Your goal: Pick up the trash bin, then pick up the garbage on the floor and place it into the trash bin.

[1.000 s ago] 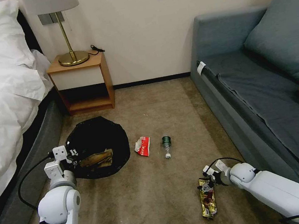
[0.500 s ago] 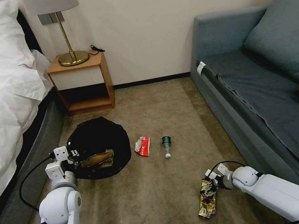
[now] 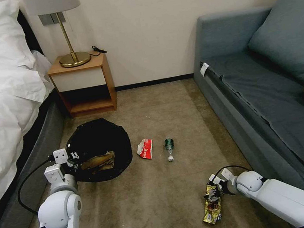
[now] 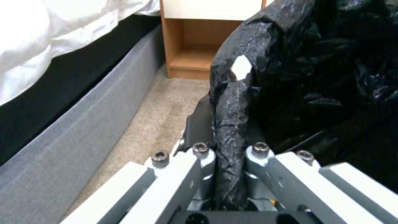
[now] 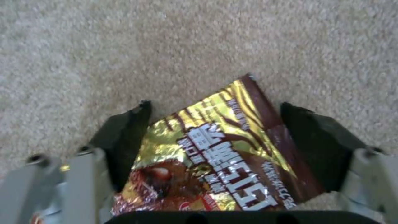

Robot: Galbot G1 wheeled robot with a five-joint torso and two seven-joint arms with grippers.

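Beige short-pile carpet floor (image 3: 165, 199) between a bed and a sofa, with litter on it.

On the carpet lie a crumpled red-and-white wrapper (image 3: 145, 149), a small clear plastic bottle with a green label (image 3: 170, 149) just beside it, and, well apart nearer the sofa, a gold-brown foil snack packet (image 3: 212, 208) (image 5: 215, 161). A low wooden nightstand (image 3: 83, 84) stands on the carpet at the wall, near a round bin lined with a black plastic bag (image 3: 102, 148).

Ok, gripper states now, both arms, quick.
Left gripper: shut on the trash bin's bag-lined rim.
Right gripper: open, fingers either side of the snack packet on the carpet.
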